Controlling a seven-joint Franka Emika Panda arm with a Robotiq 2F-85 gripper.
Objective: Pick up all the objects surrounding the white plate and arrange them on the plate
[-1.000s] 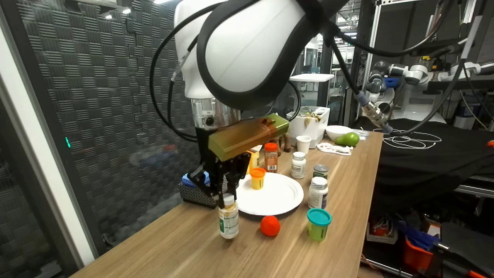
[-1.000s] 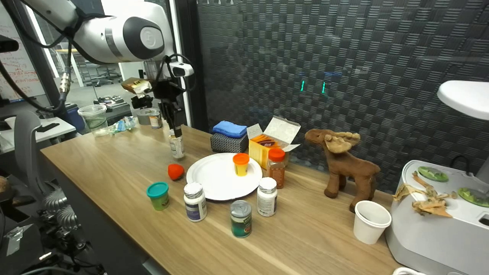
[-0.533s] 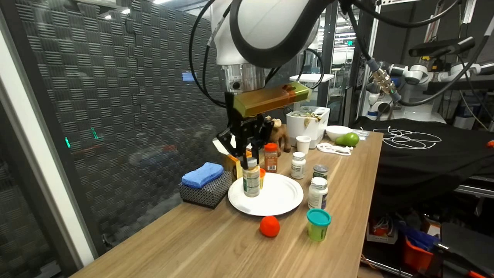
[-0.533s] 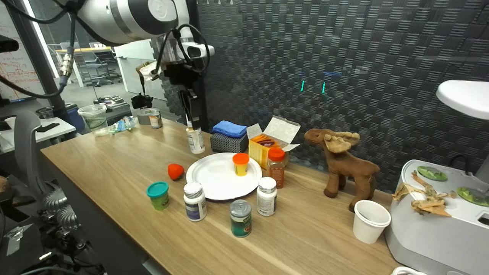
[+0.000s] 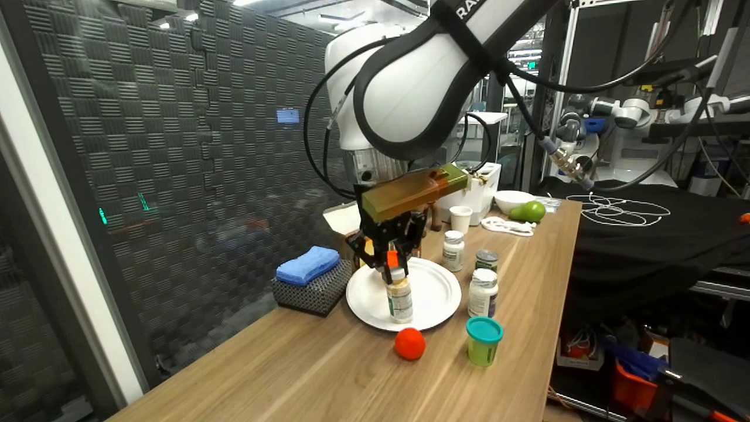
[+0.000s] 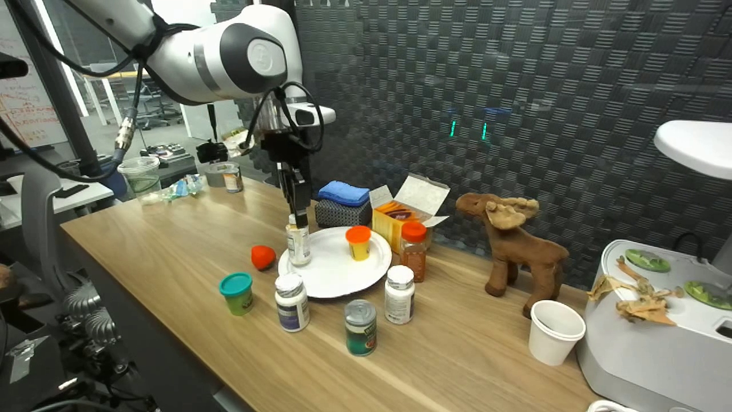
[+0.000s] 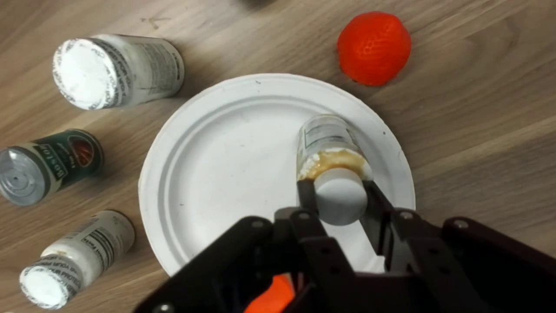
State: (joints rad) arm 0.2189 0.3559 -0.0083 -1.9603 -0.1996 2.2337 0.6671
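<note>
My gripper [image 5: 395,274] is shut on the white cap of a pill bottle [image 5: 401,302]. In the wrist view the fingers [image 7: 307,193] press both sides of the cap. The bottle stands nearly upright on the white plate [image 6: 329,280], near the rim by the small red object [image 6: 263,257]. A yellow cup with an orange lid [image 6: 358,245] sits on the plate. Around the plate are a teal-lidded cup [image 6: 236,293], a purple-labelled white bottle [image 6: 292,303], a green can [image 6: 361,327], another white bottle [image 6: 400,294] and an orange-capped bottle [image 6: 413,252].
An open yellow box [image 6: 392,229] and a dark box with a blue cloth [image 6: 343,194] stand behind the plate. Farther along are a toy moose [image 6: 523,246], paper cups [image 6: 556,332] and a white appliance [image 6: 635,337]. A dark textured wall [image 6: 514,86] runs behind.
The held bottle has gone from beside the plate, raised half a second ago, to down on the plate. The plate and the orange-lidded cup have shifted slightly. The other objects have not moved.
</note>
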